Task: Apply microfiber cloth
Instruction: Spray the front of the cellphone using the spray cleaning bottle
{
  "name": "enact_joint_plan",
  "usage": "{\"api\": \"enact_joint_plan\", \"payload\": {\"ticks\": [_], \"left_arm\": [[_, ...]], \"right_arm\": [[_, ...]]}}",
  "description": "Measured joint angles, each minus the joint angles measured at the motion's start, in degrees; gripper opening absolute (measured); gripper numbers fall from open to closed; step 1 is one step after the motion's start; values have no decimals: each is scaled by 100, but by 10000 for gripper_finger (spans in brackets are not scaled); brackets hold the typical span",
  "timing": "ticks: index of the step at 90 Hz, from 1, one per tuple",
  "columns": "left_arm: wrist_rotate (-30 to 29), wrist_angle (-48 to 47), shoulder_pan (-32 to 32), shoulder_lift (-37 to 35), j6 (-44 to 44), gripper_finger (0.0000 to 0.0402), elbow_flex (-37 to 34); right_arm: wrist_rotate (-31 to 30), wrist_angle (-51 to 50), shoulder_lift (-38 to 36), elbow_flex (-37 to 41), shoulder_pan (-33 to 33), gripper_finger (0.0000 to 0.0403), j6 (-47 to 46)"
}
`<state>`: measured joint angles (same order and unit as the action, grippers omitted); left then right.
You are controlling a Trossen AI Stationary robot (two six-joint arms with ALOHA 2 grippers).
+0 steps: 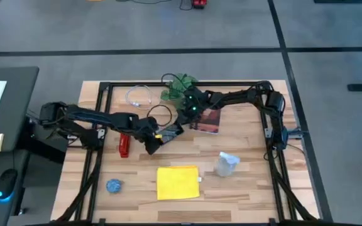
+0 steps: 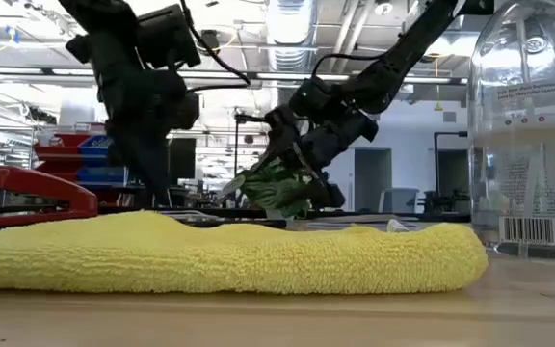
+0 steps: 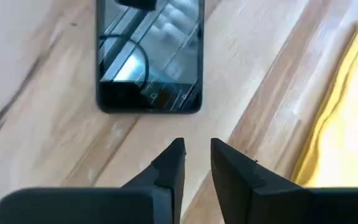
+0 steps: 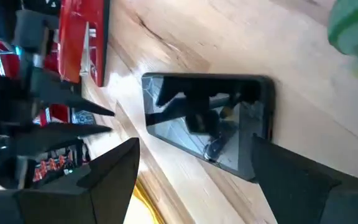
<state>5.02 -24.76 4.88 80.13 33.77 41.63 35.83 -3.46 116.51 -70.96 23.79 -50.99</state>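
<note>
Hovering left gripper [image 3: 194, 163]: fingers nearly closed, empty, beside smartphone [image 3: 150, 55]
Right gripper [image 4: 194, 180]: fingers wide apart, empty, over smartphone
Microfiber cloth [image 1: 178, 182]: flat, near counter [image 1: 244, 188] edge

On the worktop [image 1: 244, 188] we spotted a black smartphone [image 3: 149, 56], red stapler [image 1: 124, 145], dark red book [image 1: 208, 121], clear bottle [image 2: 528, 125] and a blue crumpled thing [image 1: 114, 185].

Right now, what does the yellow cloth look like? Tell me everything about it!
The microfiber cloth is bright yellow and roughly square, with a soft, nubbly, fluffy surface seen up close in the low view. It lies flat on the wooden table, near the front edge, a little puffed up and rounded at its edges. Nothing holds it: both arms are farther back, near the phone. A clear plastic bottle lies just to one side of it, apart from it.
</note>
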Motion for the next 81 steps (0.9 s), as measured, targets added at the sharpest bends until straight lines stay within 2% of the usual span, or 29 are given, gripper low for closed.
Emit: {"api": "enact_joint_plan", "payload": {"ticks": [18, 32, 47, 68, 75, 81], "left_arm": [[217, 903, 166, 615, -45, 4, -445], [356, 1341, 164, 1117, -113, 4, -404], [413, 1775, 171, 1350, -259, 1, -391], [382, 1952, 191, 1448, -353, 1, -397], [349, 2011, 191, 1450, -353, 1, -403], [334, 2002, 169, 1455, -355, 1, -399]], "right_arm": [[-136, -70, 288, -23, -84, 290, 110], [-261, -14, 397, -93, -333, 290, 15], [-282, 21, 528, -157, -467, 290, -62], [366, 661, 589, -179, -576, 289, -193], [379, 623, 551, -188, -587, 277, -210], [356, 587, 551, -221, -575, 245, -213]]}}
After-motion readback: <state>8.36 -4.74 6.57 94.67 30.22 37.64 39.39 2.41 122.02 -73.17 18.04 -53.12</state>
